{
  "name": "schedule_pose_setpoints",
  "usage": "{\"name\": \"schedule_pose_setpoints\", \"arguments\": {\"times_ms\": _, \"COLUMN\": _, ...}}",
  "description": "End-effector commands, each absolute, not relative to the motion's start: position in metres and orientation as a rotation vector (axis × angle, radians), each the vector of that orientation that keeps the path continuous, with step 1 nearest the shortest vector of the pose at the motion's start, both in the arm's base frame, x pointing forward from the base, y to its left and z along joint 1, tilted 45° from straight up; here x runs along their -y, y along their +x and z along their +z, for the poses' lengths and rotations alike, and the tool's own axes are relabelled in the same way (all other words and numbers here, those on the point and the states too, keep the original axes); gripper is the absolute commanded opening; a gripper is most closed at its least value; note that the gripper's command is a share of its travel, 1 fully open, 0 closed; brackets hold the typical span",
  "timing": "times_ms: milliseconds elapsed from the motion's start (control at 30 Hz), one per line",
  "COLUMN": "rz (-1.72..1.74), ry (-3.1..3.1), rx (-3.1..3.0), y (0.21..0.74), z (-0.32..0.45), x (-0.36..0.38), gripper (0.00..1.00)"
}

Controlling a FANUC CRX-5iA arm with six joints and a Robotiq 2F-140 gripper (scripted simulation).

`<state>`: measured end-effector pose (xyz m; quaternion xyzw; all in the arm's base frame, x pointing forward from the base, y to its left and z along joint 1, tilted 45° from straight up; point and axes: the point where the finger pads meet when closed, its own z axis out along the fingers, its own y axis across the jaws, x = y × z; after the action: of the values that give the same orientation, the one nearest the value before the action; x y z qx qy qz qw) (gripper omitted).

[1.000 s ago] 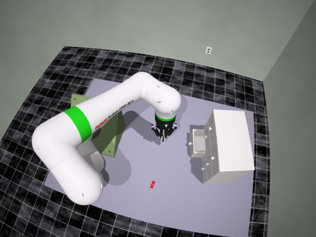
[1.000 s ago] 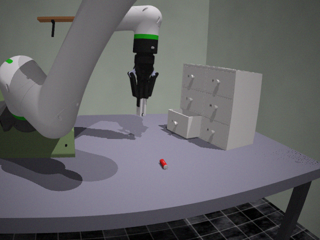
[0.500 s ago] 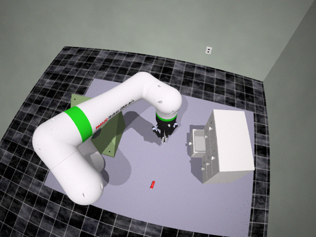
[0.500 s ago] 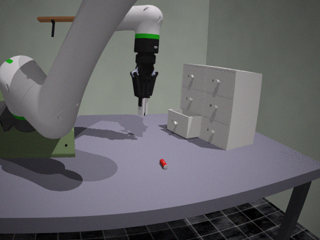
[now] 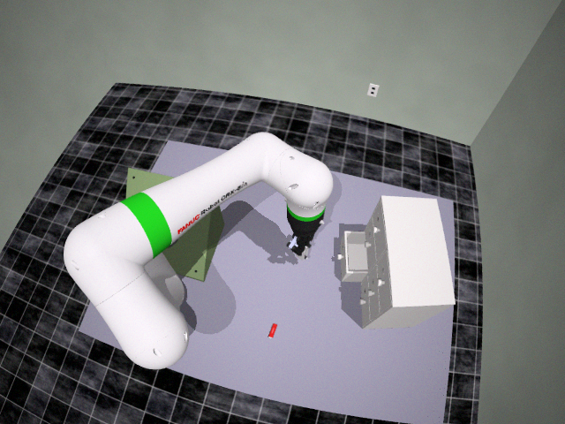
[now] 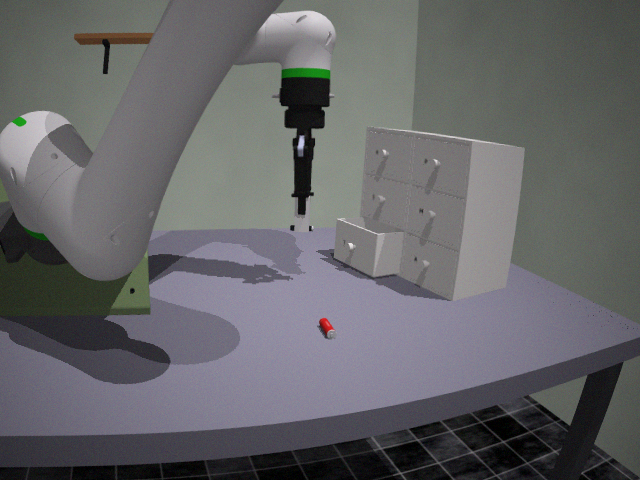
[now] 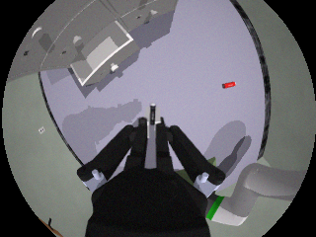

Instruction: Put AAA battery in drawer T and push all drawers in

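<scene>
My gripper (image 5: 302, 255) (image 6: 301, 219) (image 7: 152, 113) points down above the table, left of the small chest (image 5: 418, 251) (image 6: 485, 222). It is shut on the AAA battery (image 7: 152, 115) (image 6: 309, 227), dark with a silvery end. The battery lies level across the fingertips, its ends sticking out on both sides in the exterior view. Its shadow lies apart from it. The drawer marked T (image 5: 345, 251) (image 6: 361, 253) (image 7: 123, 53), at the bottom left of the chest front, is pulled partway out. Its visible inside looks empty. The other drawers look pushed in.
A short red cylinder (image 5: 273, 330) (image 6: 326, 327) (image 7: 228, 85) lies on the table (image 5: 319, 365) (image 6: 232, 397), in front of the chest's near side. The green base plate (image 5: 196, 268) is under the arm. A wooden shelf (image 6: 113, 38) hangs on the back wall.
</scene>
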<state>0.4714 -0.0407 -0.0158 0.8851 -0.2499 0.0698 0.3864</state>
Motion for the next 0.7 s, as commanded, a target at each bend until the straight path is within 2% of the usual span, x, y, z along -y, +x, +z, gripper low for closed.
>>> {"name": "schedule_pose_setpoints", "arguments": {"times_ms": 0, "rz": 0.019, "ry": 2.324, "rx": 0.326, "y": 0.478, "z": -0.014, "x": 0.043, "gripper": 0.03}}
{"name": "schedule_pose_setpoints", "arguments": {"times_ms": 267, "rz": -0.177, "ry": 2.359, "rx": -0.066, "y": 0.479, "z": -0.012, "x": 0.041, "gripper": 0.03}}
{"name": "schedule_pose_setpoints", "arguments": {"times_ms": 667, "rz": -0.177, "ry": 2.359, "rx": -0.066, "y": 0.481, "z": 0.003, "x": 0.027, "gripper": 0.03}}
